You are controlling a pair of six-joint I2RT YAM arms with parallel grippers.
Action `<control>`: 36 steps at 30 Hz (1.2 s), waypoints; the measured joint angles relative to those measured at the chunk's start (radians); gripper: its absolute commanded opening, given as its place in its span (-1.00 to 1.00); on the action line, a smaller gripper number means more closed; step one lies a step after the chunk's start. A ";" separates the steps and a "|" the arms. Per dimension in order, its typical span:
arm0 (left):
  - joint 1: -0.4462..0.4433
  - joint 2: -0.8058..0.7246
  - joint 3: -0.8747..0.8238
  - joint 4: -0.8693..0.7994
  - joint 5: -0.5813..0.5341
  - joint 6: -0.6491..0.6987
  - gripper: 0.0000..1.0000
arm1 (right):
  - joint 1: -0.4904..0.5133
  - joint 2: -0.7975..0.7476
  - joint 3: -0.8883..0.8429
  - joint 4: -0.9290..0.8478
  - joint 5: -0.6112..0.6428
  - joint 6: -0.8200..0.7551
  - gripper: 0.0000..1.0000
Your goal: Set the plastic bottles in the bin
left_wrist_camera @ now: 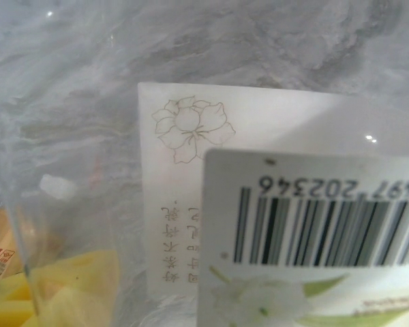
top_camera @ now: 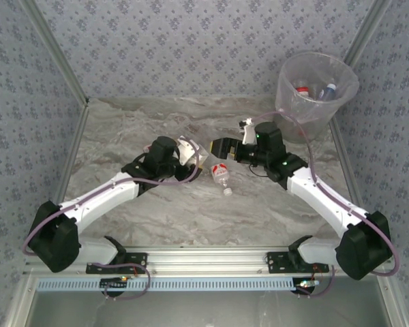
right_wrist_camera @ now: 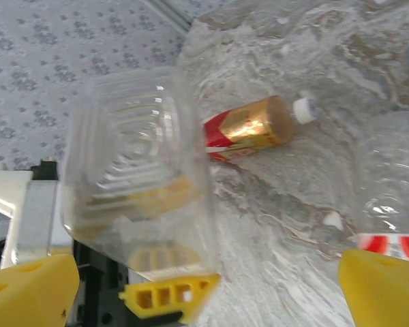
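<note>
Near the tabletop's (top_camera: 157, 204) centre, pinched a clear plastic bottle (right_wrist_camera: 136, 170) in the left pincer (top_camera: 183, 154), facing the right pincer (top_camera: 223, 147), spread wide, just beside.

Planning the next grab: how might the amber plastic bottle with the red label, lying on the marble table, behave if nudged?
On its round side, the amber red-labelled plastic bottle would probably roll when nudged. Small, so likely light; its glossy wall may slip.
</note>
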 measured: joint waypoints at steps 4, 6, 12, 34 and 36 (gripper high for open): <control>-0.014 0.000 -0.003 0.018 0.000 0.005 -1.00 | 0.026 0.016 0.003 0.054 0.041 0.024 0.78; -0.021 0.000 -0.008 0.029 0.000 0.010 -1.00 | 0.032 0.037 0.015 0.069 0.057 0.038 0.65; -0.042 0.002 -0.011 0.033 -0.010 0.017 -1.00 | 0.072 0.103 0.055 0.089 0.103 0.052 0.40; -0.036 0.006 -0.065 0.147 0.032 -0.018 0.72 | 0.113 0.092 0.076 0.061 0.230 -0.029 -1.00; -0.030 -0.006 -0.079 0.165 0.051 -0.031 0.92 | 0.107 0.085 0.076 0.053 0.249 -0.039 -1.00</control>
